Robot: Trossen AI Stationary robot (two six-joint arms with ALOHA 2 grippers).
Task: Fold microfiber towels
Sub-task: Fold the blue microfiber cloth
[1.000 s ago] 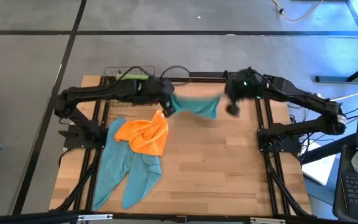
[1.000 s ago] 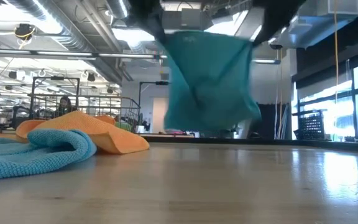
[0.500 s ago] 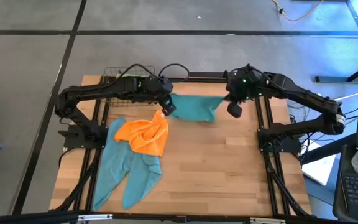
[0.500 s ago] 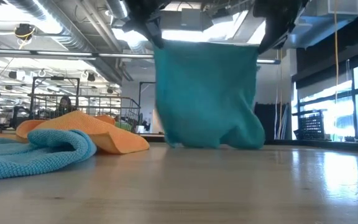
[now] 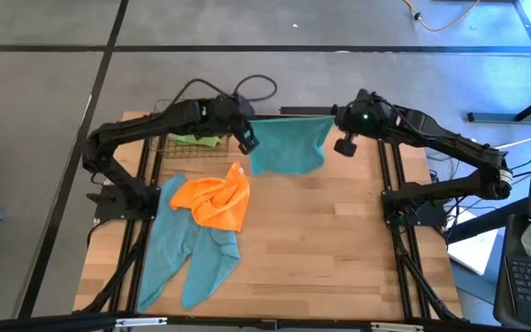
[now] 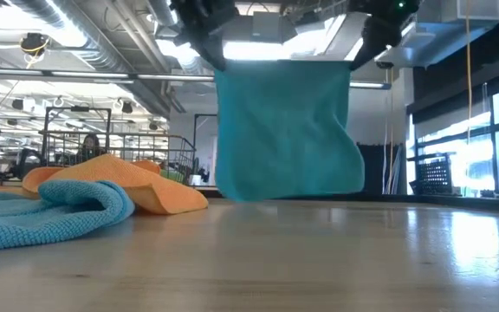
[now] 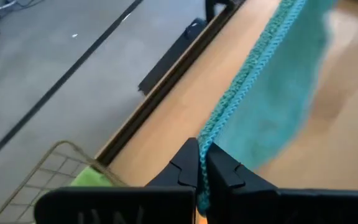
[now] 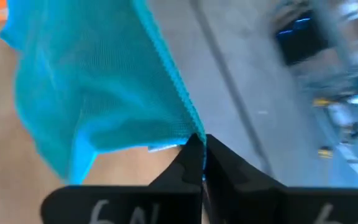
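**High view: teal towel held stretched between both grippers**

Left gripper (image 5: 246, 142) is clenched on one top corner of the teal towel (image 5: 287, 148); right gripper (image 5: 341, 145) is clenched on the other top corner. The towel hangs taut along its top edge at the far side of the wooden table (image 5: 339, 249). Low view shows the cloth hanging flat, its bottom edge just at the table surface; contact cannot be confirmed. An orange towel (image 5: 216, 198) lies crumpled on the table's left part, overlapping light blue towels (image 5: 187, 254) spread beneath it. A lime green towel (image 5: 195, 139) sits in the wire basket (image 5: 169, 111) at the far left corner.
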